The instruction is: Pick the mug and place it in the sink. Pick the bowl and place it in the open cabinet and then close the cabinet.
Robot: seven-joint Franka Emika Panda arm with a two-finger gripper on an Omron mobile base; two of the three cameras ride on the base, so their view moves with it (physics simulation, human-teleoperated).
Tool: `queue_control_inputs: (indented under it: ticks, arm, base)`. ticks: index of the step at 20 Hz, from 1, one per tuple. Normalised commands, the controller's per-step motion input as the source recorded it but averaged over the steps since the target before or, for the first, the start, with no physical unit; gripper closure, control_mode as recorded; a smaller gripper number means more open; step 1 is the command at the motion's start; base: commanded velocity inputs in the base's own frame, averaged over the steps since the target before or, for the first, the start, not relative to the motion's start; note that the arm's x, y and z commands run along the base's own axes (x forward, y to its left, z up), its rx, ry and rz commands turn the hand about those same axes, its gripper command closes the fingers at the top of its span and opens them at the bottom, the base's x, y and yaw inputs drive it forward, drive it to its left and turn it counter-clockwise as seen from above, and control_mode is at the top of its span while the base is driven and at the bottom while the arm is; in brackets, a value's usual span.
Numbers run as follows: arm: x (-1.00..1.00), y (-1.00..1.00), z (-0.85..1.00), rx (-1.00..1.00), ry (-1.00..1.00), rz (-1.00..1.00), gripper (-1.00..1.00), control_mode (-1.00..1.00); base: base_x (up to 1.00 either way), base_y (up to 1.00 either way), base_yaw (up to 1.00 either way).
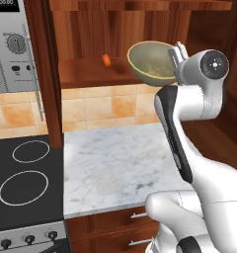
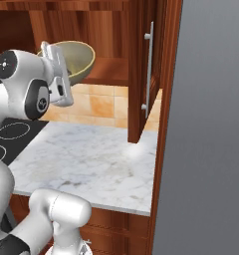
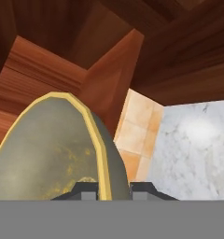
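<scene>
Claw (image 3: 112, 187): clamped on the bowl (image 3: 53, 149) rim, lower centre of hand view.
Left base view: bowl (image 1: 151, 62) tilted, upper centre, at cabinet (image 1: 86, 74) shelf front, near small orange item (image 1: 106, 60).
Right base view: bowl (image 2: 74, 59) upper left; cabinet door (image 2: 144, 69) open above marble counter (image 2: 86, 159).

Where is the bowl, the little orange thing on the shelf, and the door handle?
bowl (image 1: 151, 62), left base view, inside wall.
little orange thing (image 1: 106, 60), left base view, its middle.
door handle (image 2: 149, 69), right base view, mid-bar.

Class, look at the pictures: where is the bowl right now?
The bowl is held tilted in the gripper, pinched at its rim, at the front of the open cabinet shelf, right of a small orange object.
</scene>
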Motion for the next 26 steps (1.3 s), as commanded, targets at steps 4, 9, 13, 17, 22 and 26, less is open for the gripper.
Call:
queue_control_inputs:
  ticks: [4, 9, 13, 17, 22, 26]
  arm:
    - [0.52, 0.0, 0.1, 0.0, 0.0, 0.0, 1.0, -1.0]
    - [0.59, 0.0, 0.06, -0.03, 0.0, 0.0, 1.0, -1.0]
    - [0.43, 0.0, 0.1, -0.01, 0.0, 0.0, 1.0, -1.0]
    - [0.24, 0.0, 0.08, -0.01, 0.0, 0.0, 1.0, -1.0]
    - [0.32, 0.0, 0.0, -0.01, 0.01, 0.0, 1.0, -1.0]
    - [0.25, 0.0, 0.0, 0.0, 0.07, 0.0, 1.0, -1.0]
  base:
    - [0.0, 0.0, 0.0]
    - [0.0, 0.0, 0.0]
    - [0.0, 0.0, 0.0]
    - [0.0, 0.0, 0.0]
    - [0.0, 0.0, 0.0]
    - [0.0, 0.0, 0.0]
